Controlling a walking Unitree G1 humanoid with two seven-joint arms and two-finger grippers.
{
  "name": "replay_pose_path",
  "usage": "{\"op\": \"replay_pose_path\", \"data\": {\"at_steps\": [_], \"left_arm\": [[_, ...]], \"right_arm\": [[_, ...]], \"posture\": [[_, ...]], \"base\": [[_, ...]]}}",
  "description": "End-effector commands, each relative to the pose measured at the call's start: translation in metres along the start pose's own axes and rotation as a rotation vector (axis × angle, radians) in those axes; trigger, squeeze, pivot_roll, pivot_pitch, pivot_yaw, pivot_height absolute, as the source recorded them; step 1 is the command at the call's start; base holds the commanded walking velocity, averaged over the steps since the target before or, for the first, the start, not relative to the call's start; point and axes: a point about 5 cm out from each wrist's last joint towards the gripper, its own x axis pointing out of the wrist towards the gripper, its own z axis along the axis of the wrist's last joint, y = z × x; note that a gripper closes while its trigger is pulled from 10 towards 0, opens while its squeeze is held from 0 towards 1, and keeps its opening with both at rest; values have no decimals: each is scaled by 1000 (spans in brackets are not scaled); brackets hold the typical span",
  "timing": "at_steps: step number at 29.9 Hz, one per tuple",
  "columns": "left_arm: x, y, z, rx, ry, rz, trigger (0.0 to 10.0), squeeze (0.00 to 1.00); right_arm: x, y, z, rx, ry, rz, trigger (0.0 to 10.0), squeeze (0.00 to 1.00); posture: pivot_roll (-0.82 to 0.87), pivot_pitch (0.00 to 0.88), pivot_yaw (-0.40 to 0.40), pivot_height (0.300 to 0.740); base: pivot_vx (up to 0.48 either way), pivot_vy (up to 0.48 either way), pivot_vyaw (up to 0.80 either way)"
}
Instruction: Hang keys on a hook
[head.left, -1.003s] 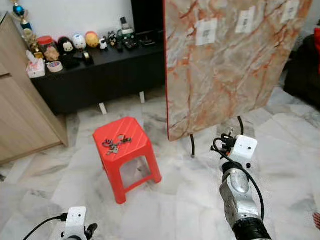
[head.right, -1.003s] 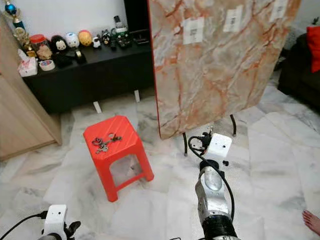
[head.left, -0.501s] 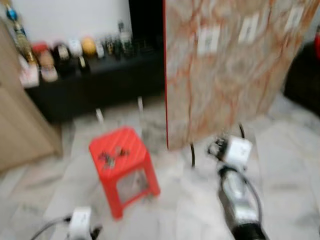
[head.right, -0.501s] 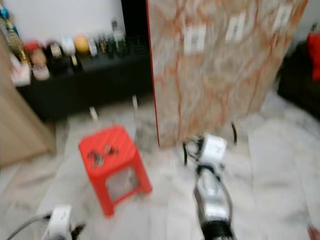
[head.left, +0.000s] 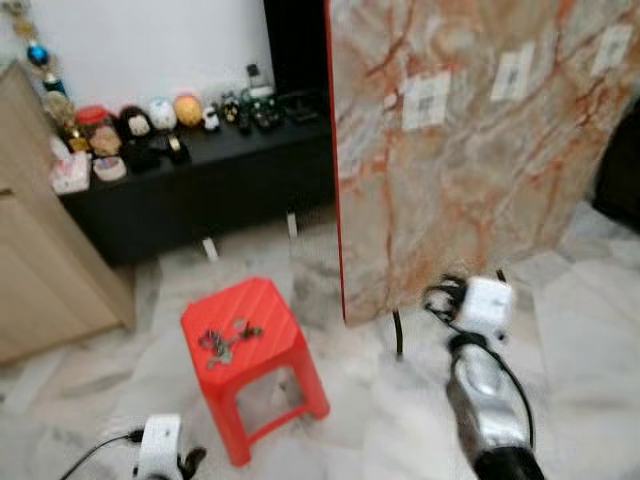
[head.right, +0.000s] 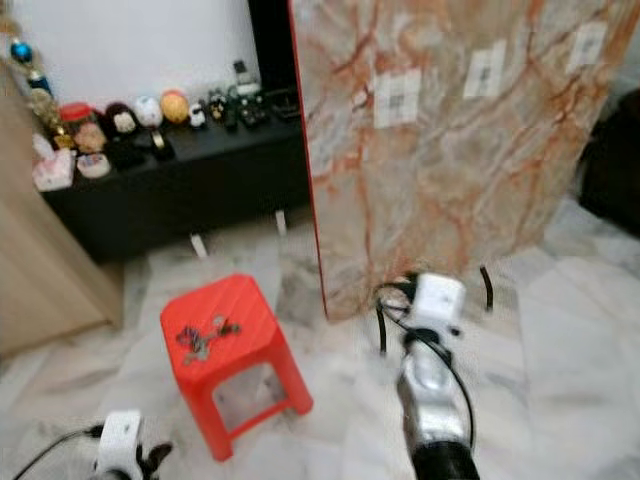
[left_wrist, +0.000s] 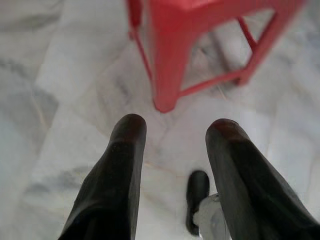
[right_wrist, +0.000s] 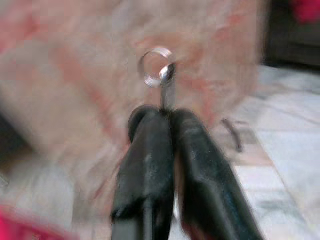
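Pinching key (right_wrist: 167, 85) in my right gripper (right_wrist: 161, 114), fingers clenched on its blade, ring end pointing ahead at marbled board (head.left: 470, 140) (hook not discernible). Right arm nearer; left gripper (left_wrist: 172, 131) spread, idle beside red stool (head.left: 255, 335).

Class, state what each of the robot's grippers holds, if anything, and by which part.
The right gripper is shut on a key, pinching its shaft, with the ring sticking out beyond the fingertips. The left gripper is open and holds nothing.

pale marble floor (head.left: 90, 400), white wall (head.left: 150, 50), black sideboard (head.left: 200, 175), wooden cabinet (head.left: 40, 270).
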Motion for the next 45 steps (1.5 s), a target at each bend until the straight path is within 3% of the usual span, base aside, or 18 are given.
{"op": "replay_pose_path", "data": {"at_steps": [1,3,4,5,6,7,11,12,19,45], "left_arm": [[-3,-3,-1,114,-16,-114,10000,0],[-4,-2,-5,128,13,-138,10000,0],[-4,-1,-6,195,26,-142,10000,0],[-4,1,-5,201,24,-137,10000,0],[-5,9,-2,165,12,-92,10000,0],[-5,9,-2,165,12,-92,10000,0],[-6,19,-2,123,10,-38,10000,0],[-7,20,-4,112,14,-28,10000,0],[-5,17,-1,116,14,-42,10000,0],[-2,15,3,120,35,-19,10000,0]], "right_arm": [[-7,11,9,-85,-53,105,10000,0],[-6,4,12,-91,-70,121,10000,0],[-1,-8,10,-199,-55,118,10000,0],[2,-11,10,-211,-47,102,10000,0],[6,-12,18,-131,-58,76,10000,0],[6,-12,18,-131,-58,76,10000,0],[7,-3,23,-79,-66,63,10000,0],[4,6,17,-69,-41,87,10000,0],[0,21,7,-81,-3,142,10000,0],[3,23,6,-91,12,149,10000,0]], "posture": [[76,98,37,740],[95,91,54,740],[102,98,29,740],[97,98,33,740],[80,105,46,740],[80,105,46,740],[63,106,49,740],[71,102,41,740],[70,96,32,740],[67,76,25,740]], "base": [[0,0,0],[0,0,0],[0,0,0],[0,0,0],[0,0,0],[0,0,0],[0,0,0],[0,0,0],[0,0,0],[18,0,0]]}}
